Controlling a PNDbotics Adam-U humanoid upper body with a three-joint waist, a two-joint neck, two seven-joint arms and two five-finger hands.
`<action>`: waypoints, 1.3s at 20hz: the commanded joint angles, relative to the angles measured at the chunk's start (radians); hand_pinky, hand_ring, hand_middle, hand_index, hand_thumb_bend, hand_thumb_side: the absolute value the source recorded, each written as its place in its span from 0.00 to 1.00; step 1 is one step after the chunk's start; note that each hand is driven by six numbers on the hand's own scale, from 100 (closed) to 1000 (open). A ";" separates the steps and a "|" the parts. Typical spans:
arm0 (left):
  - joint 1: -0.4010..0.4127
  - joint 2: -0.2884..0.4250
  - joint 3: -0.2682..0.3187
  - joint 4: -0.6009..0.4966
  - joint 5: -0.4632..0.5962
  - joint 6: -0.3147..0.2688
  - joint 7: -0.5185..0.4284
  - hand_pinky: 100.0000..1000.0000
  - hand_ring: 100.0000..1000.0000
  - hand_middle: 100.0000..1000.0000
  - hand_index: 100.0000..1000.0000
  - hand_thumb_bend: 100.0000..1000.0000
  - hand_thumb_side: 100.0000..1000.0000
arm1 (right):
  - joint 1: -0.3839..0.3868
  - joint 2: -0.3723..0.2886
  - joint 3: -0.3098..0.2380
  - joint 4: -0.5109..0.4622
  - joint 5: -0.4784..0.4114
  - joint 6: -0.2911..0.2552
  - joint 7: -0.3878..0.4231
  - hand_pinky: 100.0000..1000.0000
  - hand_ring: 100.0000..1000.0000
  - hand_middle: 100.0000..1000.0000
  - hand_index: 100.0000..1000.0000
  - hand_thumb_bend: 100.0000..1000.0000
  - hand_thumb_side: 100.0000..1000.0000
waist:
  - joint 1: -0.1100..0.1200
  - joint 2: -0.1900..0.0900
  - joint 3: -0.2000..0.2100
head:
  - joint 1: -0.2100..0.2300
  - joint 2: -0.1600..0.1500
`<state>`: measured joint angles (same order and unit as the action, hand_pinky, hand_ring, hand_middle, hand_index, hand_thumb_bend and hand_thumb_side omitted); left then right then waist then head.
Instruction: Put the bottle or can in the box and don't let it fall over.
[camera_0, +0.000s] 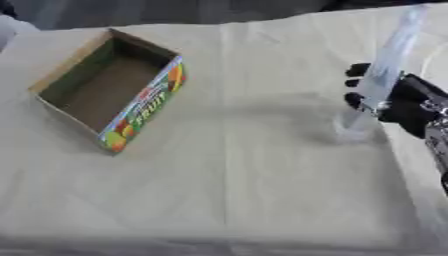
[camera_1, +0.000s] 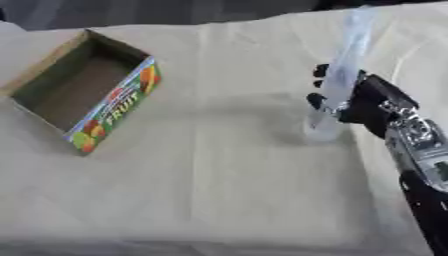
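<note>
A tall clear plastic bottle (camera_0: 383, 75) stands at the right of the table, leaning slightly, its base (camera_1: 322, 129) on or just above the cloth. My right hand (camera_0: 404, 100) comes in from the right with its black fingers (camera_1: 319, 100) open round the bottle's lower half. An open cardboard box (camera_0: 109, 87) with a colourful fruit print on its side lies at the far left; its inside is brown and holds nothing. The box is well apart from the hand and bottle. My left hand does not show.
A cream cloth (camera_0: 236, 190) with fold creases covers the whole table. The table's far edge (camera_0: 219, 25) runs along the top, with dark floor beyond it. My right forearm (camera_1: 424, 165) runs down the right side.
</note>
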<state>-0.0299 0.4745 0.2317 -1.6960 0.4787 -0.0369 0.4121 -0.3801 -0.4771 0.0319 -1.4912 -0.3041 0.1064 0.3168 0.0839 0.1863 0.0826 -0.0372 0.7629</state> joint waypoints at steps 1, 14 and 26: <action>-0.010 0.020 0.009 -0.021 0.001 -0.002 -0.002 0.80 0.78 0.72 0.83 0.70 0.57 | -0.020 -0.009 -0.003 -0.001 0.004 -0.001 0.002 0.86 0.85 0.81 0.80 0.28 0.00 | -0.002 -0.008 0.002 | 0.002 -0.008; -0.009 0.017 0.008 -0.024 0.001 -0.001 -0.004 0.80 0.78 0.71 0.81 0.68 0.57 | -0.040 0.010 -0.001 0.043 -0.036 0.007 -0.100 0.84 0.50 0.43 0.43 0.00 0.00 | -0.002 -0.009 0.003 | 0.003 -0.010; -0.012 0.019 0.007 -0.027 -0.003 0.000 -0.006 0.80 0.78 0.71 0.81 0.68 0.57 | -0.075 0.006 0.017 0.016 -0.063 -0.085 -0.140 0.77 0.28 0.20 0.20 0.00 0.00 | -0.005 -0.010 0.007 | 0.010 0.004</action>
<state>-0.0314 0.4664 0.2316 -1.7073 0.4814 -0.0372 0.4092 -0.4350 -0.4522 0.0504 -1.4467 -0.3661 0.0340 0.1767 0.0825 0.1873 0.0874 -0.0312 0.7638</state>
